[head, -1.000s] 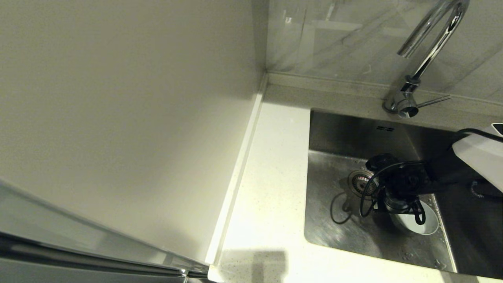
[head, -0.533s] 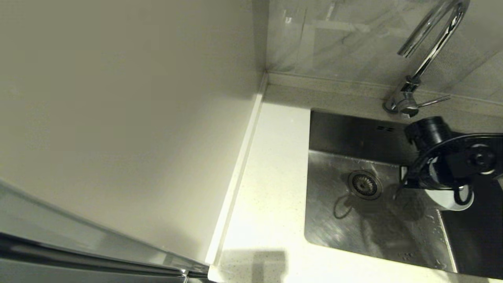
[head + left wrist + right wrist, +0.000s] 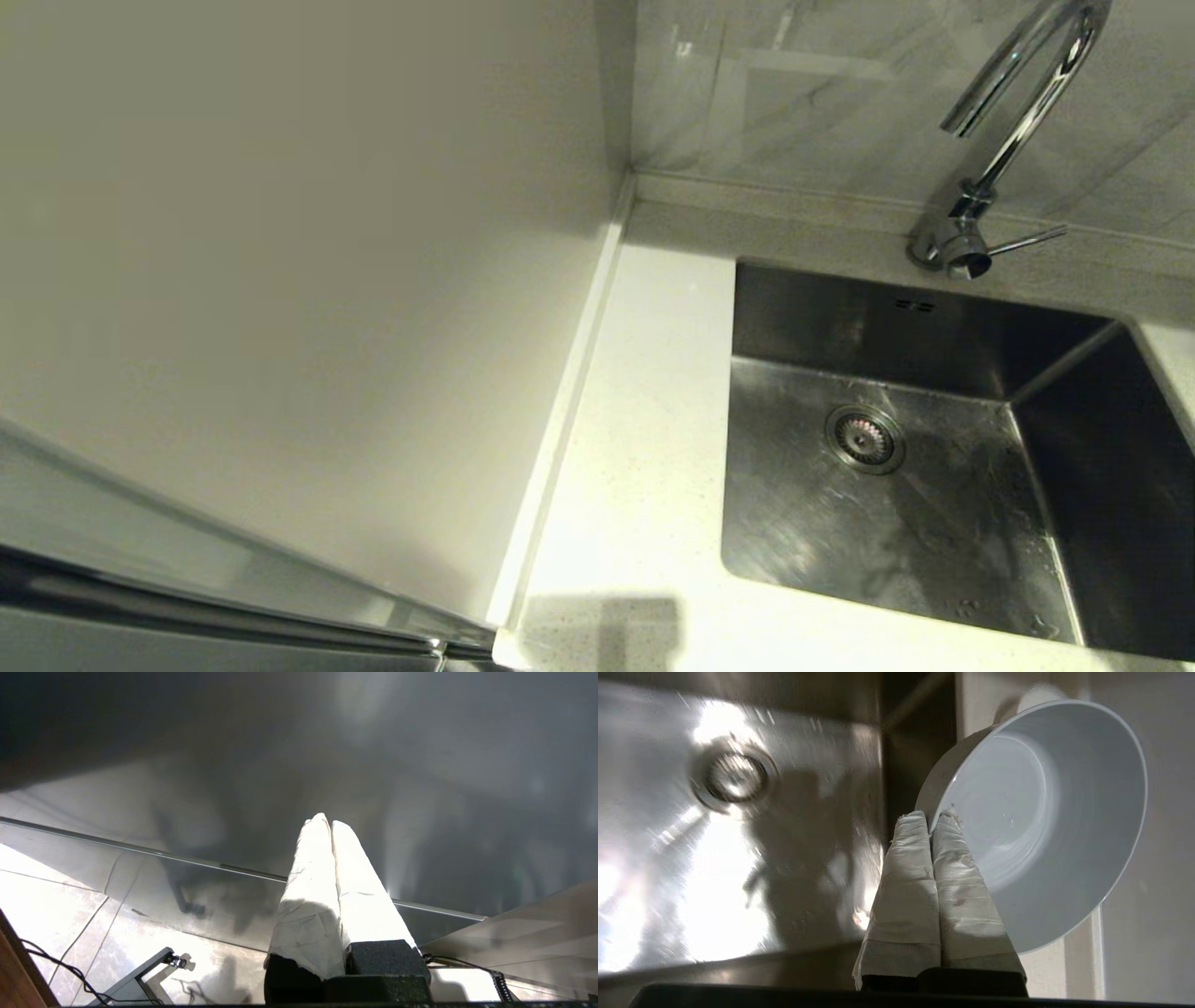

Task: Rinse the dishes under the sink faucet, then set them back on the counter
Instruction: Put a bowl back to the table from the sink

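Now gripping a white bowl (image 3: 1041, 826) by its rim, right claw (image 3: 931, 816) clenched, tilting it beside the sink (image 3: 668, 868). Looking light, rigid, wet, slippery, breakable. Left claw (image 3: 327, 823) hanging closed, empty, away.

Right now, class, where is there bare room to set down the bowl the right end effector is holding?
The counter strip between the wall panel and the sink is bare. The sink floor around the drain is bare too. The right end effector grips the bowl; nothing visible is crowded.
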